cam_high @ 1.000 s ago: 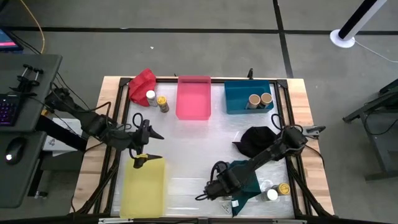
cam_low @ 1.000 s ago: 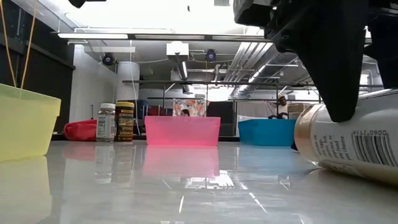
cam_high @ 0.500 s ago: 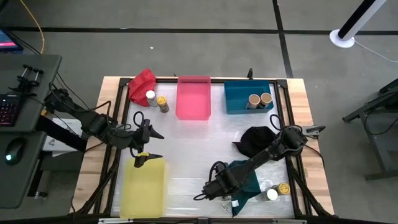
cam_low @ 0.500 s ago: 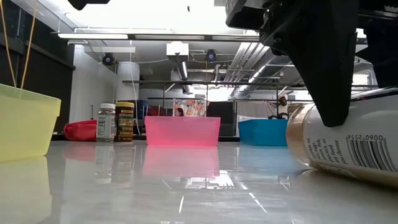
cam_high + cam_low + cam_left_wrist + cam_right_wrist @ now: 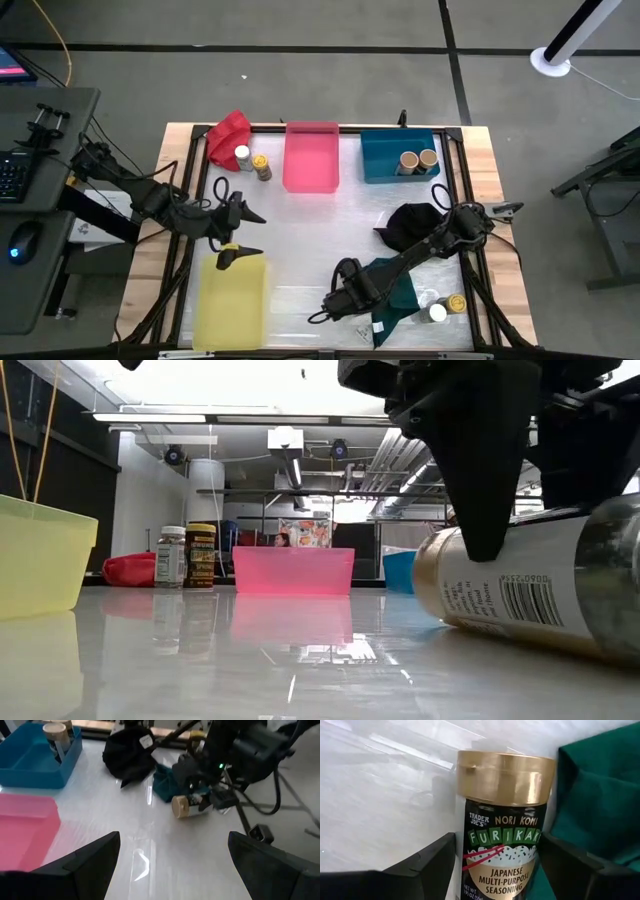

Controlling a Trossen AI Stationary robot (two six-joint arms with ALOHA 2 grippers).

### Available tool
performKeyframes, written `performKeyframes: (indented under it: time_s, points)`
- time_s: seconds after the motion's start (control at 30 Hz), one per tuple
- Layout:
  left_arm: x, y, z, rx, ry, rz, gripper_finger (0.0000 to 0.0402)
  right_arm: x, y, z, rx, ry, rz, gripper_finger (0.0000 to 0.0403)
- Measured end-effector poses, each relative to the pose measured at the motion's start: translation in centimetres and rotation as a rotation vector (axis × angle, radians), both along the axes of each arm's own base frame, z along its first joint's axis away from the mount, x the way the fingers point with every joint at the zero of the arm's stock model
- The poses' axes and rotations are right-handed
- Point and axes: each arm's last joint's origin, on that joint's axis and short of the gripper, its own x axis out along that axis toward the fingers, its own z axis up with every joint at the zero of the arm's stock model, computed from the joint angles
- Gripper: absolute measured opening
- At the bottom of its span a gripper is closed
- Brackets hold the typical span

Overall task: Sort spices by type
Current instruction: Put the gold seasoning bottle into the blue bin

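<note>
at about 6 o'clock on the table [image 5: 300, 255], your right end effector [image 5: 342, 300] sits low over a tan-lidded furikake jar [image 5: 502, 815] that lies on its side, lid pointing away from the wrist. the fingers [image 5: 427, 865] stand on either side of the jar's body, but you cannot tell from these views whether they are pressing it or only bracketing it. the jar rests on the table just beside the teal cloth [image 5: 395, 290], which i judge is why the arm comes in straight down: a tipped jar has to be taken across its barrel.

your left end effector [image 5: 232, 235] hangs at about 9 o'clock, just above the yellow tray [image 5: 232, 300], fingers spread wide and holding nothing. it looks parked clear of the right arm's work.

the blue tray [image 5: 378, 160] at 1 o'clock holds two tan-lidded jars [image 5: 417, 160] standing upright, so the furikake jar most likely belongs there too. the pink tray [image 5: 311, 165] at 12 o'clock shows nothing in it, and neither does the yellow one. a white-lidded jar [image 5: 242, 154] and a yellow-lidded jar [image 5: 261, 165] stand side by side at 11 o'clock next to the red cloth [image 5: 228, 131]. another white-lidded jar [image 5: 436, 313] and yellow-lidded jar [image 5: 456, 302] sit at 5 o'clock, near the teal cloth [image 5: 410, 222].
</note>
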Motion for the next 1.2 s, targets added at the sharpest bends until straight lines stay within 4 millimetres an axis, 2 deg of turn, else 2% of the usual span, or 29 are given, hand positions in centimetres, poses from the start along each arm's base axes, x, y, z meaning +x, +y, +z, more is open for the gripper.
performKeyframes:
  time_s: [0.13,0.23,0.37,0.43,0.57,0.67,0.73,0.8,0.87,0.97,1.07,1.2]
  points:
    - [0.2,0.2,0.4,-0.012,-0.035,0.011,0.0358,0.1,-0.2,-0.2,-0.013,0.008,-0.018,0.0299]
    - [0.3,0.5,0.8,-0.017,-0.046,0.025,0.0358,0.1,-0.5,-1.1,-0.058,0.016,-0.026,0.0332]
    - [0.6,1.1,1.7,-0.055,-0.077,0.080,0.0358,0.6,-1.0,-0.2,-0.003,0.006,-0.049,0.0354]
    - [0.8,1.4,2.1,-0.077,-0.102,0.130,0.0358,0.6,-1.0,-0.7,0.020,0.021,-0.048,0.0356]
    - [1.3,2.1,2.3,-0.139,-0.143,0.218,0.0358,1.1,-0.8,-1.3,0.012,-0.069,-0.042,0.0358]
    - [1.5,2.5,2.2,-0.125,-0.137,0.227,0.0358,1.4,-1.5,-2.1,0.043,-0.077,-0.052,0.0356]
    - [1.5,2.6,2.2,-0.098,-0.131,0.205,0.0358,1.9,-1.8,-2.0,0.071,-0.100,-0.004,0.0343]
    - [1.6,2.8,2.5,-0.064,-0.125,0.169,0.0358,2.0,-2.1,-2.0,0.066,-0.092,0.051,0.0308]
    - [1.6,3.1,2.9,-0.040,-0.120,0.143,0.0358,1.9,-2.6,-1.4,0.032,-0.096,0.133,0.0269]
    - [1.9,4.0,3.7,-0.012,-0.122,0.174,0.0358,1.9,-3.3,0.7,-0.055,-0.175,0.259,0.0270]
    - [2.5,5.0,4.6,0.086,-0.119,0.190,0.0358,1.5,-4.2,4.2,-0.134,-0.270,0.398,0.0270]
    - [4.0,6.2,5.6,0.342,-0.041,0.138,0.0358,0.8,-6.2,8.6,-0.293,-0.361,0.638,0.0270]
